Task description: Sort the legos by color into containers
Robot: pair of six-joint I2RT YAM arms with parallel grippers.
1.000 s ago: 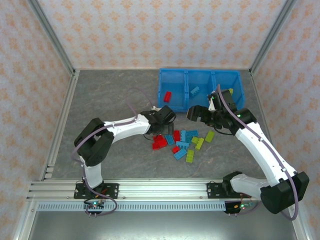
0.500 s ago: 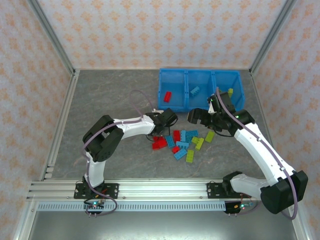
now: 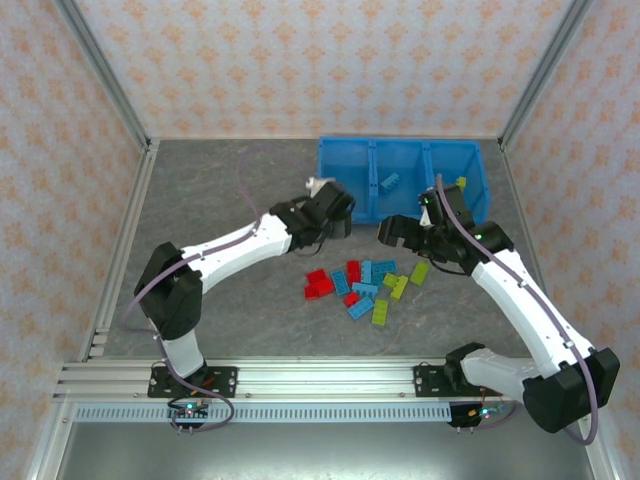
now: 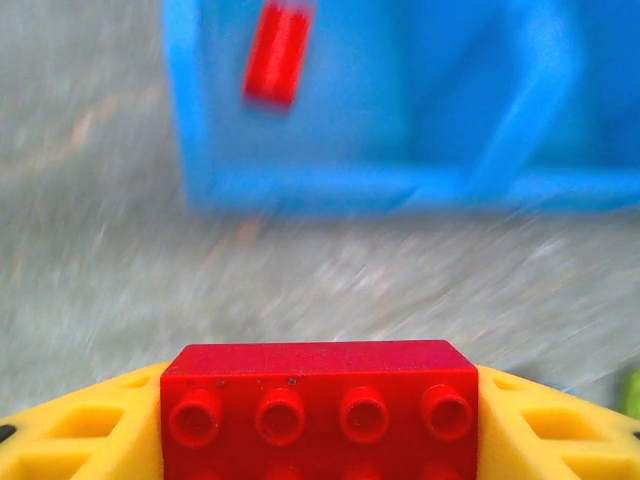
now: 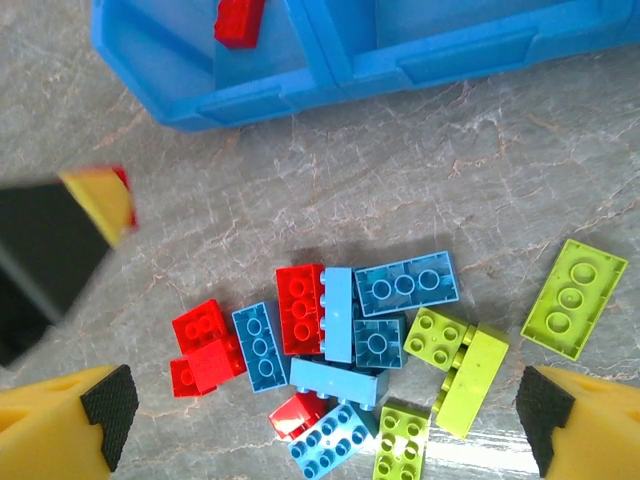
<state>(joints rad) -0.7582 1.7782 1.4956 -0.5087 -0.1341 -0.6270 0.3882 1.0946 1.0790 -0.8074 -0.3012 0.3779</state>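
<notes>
Red brick [image 4: 318, 410] pinched from both sides between the yellow fingers [image 4: 90, 430] of the left gripper [image 4: 318, 425], studs facing the wrist camera. In the left wrist view, held above the grey table [image 4: 300, 290], just short of the front wall of the blue bin [image 4: 400, 190]. Second red brick [image 4: 278, 52] lying inside the left compartment, blurred.

From the top camera, left arm stretched long and diagonal from its base, elbow out to the left, gripper at the bin's near-left corner. Light blue brick [image 3: 388, 182] in the middle compartment, yellow-green brick [image 3: 460, 184] in the right one. Pile [image 3: 365, 285] of loose bricks on the table near the bin's front wall: red, light blue and yellow-green mixed, several touching.

Right gripper [image 3: 393, 232] hovering between bin and pile, its arm rising from the base at the right and bending back toward the middle. In the right wrist view, jaws spread wide with nothing held, the pile directly below, the bin's front wall beyond it, and the left gripper's red-tipped finger at the left edge.
</notes>
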